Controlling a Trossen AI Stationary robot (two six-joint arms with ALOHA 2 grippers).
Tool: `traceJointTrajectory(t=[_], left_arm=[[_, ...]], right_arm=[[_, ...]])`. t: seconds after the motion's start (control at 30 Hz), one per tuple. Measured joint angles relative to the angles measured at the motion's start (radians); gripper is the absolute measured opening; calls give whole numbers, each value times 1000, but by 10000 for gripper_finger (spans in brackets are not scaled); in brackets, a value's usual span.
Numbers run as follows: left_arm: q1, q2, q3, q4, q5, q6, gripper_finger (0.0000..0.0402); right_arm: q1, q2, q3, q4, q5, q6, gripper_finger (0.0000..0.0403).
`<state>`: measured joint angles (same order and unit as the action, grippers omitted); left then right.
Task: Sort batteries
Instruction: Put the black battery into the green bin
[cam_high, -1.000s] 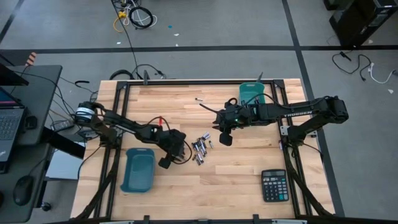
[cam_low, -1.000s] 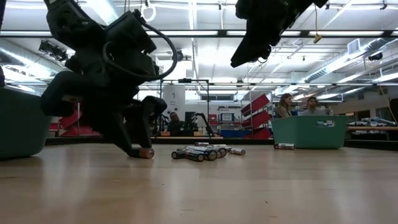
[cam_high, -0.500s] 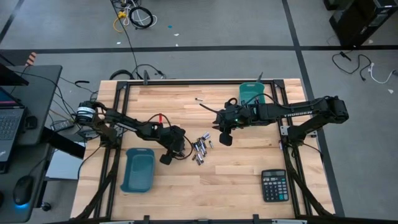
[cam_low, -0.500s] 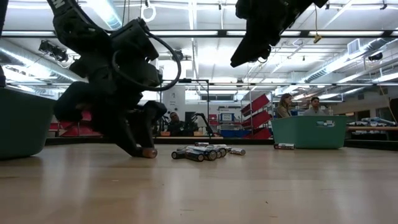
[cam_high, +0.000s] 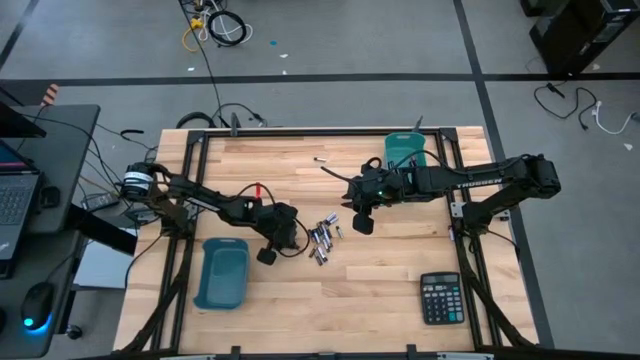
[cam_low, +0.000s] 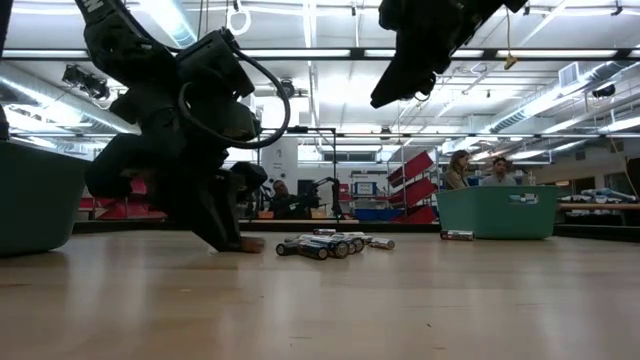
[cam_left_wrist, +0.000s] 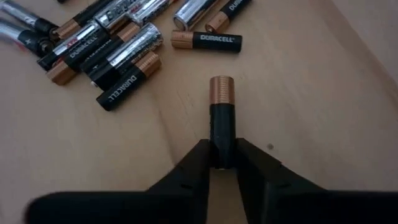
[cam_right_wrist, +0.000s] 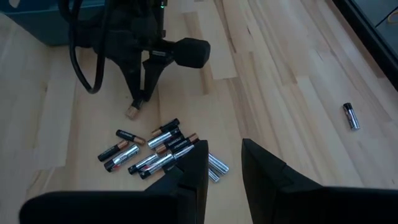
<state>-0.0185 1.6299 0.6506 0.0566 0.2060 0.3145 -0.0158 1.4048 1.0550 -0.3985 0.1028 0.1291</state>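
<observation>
A pile of black, silver and copper-tipped batteries (cam_high: 322, 240) lies mid-table; it also shows in the left wrist view as batteries (cam_left_wrist: 118, 50). One black battery with a copper tip (cam_left_wrist: 222, 106) lies apart, just left of the pile, with my left gripper (cam_high: 268, 254) shut on it. My right gripper (cam_right_wrist: 224, 163) hangs open above the pile's far right side with nothing between its fingers. A single battery (cam_high: 320, 160) lies alone toward the far edge. My left gripper pinches the battery's black end (cam_left_wrist: 222, 146) between its two fingertips. The fingers slant down from the table's left side and run in line with the battery. The battery lies on the table with its copper tip (cam_left_wrist: 221, 87) pointing away from the fingers.
A teal bin (cam_high: 222, 272) stands near the front left, in front of my left gripper. A second teal bin (cam_high: 405, 150) stands at the far right under my right arm. A black calculator (cam_high: 441, 298) lies at the front right. Bare wood lies in front of the pile.
My left gripper has shut: its two fingers stood apart on either side of the lone battery and now meet on its black end. The battery stays on the table.
</observation>
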Motion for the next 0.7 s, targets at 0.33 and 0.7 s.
traceJointTrajectory(t=[0.33,0.7], left_arm=[[0,-3,1,1,-3,-4,18],[1,-149,-1,-42,-149,73,23]], right_arm=[[0,0,0,9,0,0,82],[38,0,0,116,78,-66,80]])
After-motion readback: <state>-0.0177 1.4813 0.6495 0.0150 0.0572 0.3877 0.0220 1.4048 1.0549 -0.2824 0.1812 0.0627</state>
